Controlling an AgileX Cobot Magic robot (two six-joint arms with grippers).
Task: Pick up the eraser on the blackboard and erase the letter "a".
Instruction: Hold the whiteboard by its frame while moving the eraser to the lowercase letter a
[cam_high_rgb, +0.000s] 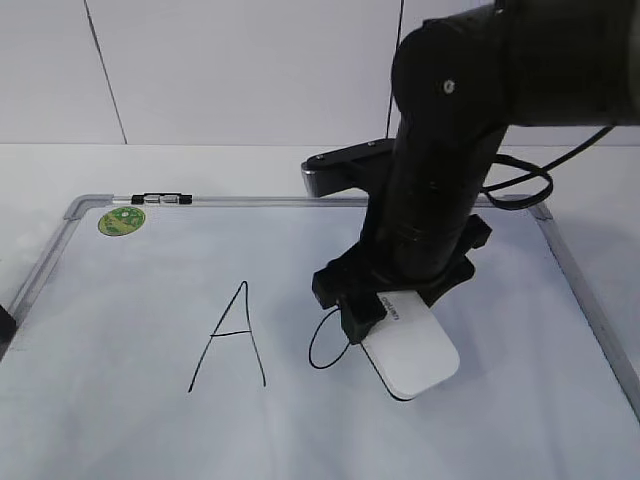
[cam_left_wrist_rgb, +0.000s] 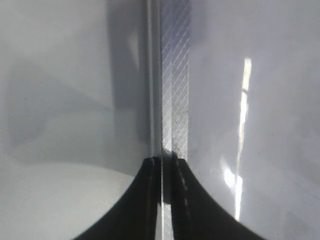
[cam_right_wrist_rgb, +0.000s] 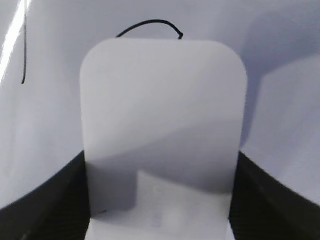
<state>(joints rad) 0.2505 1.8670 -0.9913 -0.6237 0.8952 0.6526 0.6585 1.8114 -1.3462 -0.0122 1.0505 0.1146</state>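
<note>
right end effector (cam_high_rgb: 385, 318) holds eraser (cam_high_rgb: 412, 352) over "a" (cam_high_rgb: 322, 345).

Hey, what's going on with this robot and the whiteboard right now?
The right gripper is holding the white eraser above the whiteboard, right over the lowercase letter "a". Only the left curve of that letter shows beside the eraser; the rest is hidden under it or already wiped. The capital A to its left is untouched. The left gripper is off at the board's metal frame, its fingers closed together with nothing seen between them.
</note>
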